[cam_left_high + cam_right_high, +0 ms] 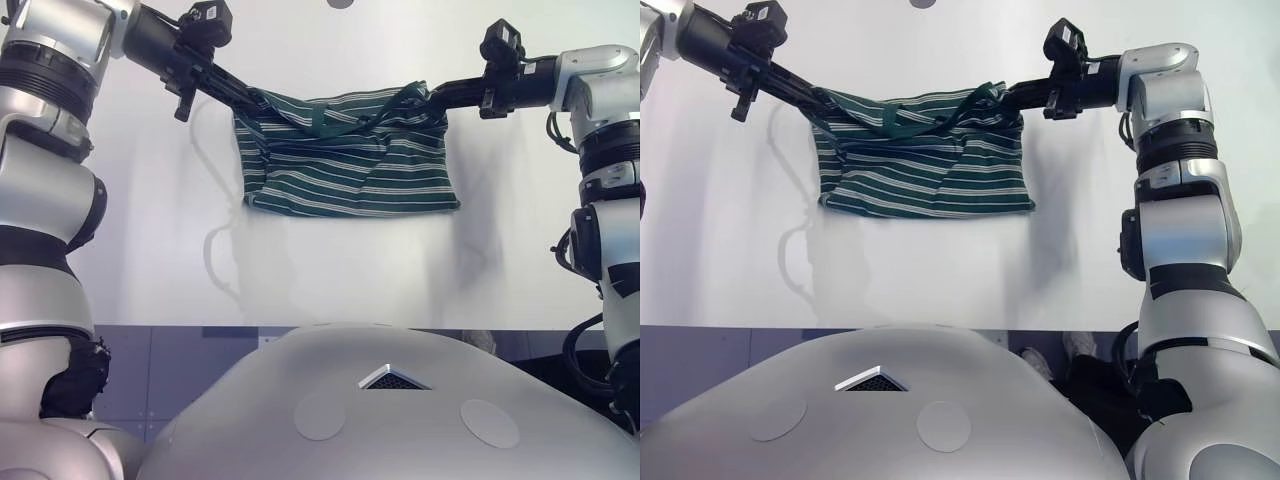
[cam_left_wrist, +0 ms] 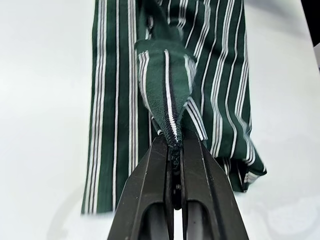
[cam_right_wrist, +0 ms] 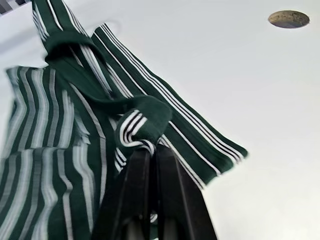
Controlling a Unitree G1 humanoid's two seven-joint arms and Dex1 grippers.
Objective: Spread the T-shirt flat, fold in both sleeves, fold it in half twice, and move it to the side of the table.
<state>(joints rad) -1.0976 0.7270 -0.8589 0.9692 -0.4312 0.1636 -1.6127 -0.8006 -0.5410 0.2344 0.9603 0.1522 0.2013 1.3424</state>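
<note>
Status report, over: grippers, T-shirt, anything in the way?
Left gripper shut on T-shirt. Right gripper shut on its other end. T-shirt folded, stretched between them over white table. Round insert beyond, apart from it.

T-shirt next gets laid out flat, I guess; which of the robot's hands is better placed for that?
Neither alone, probably. The left hand is shut on the left end of the T-shirt at its far edge, the right hand on the right end, so lowering it flat likely takes both together.
</note>
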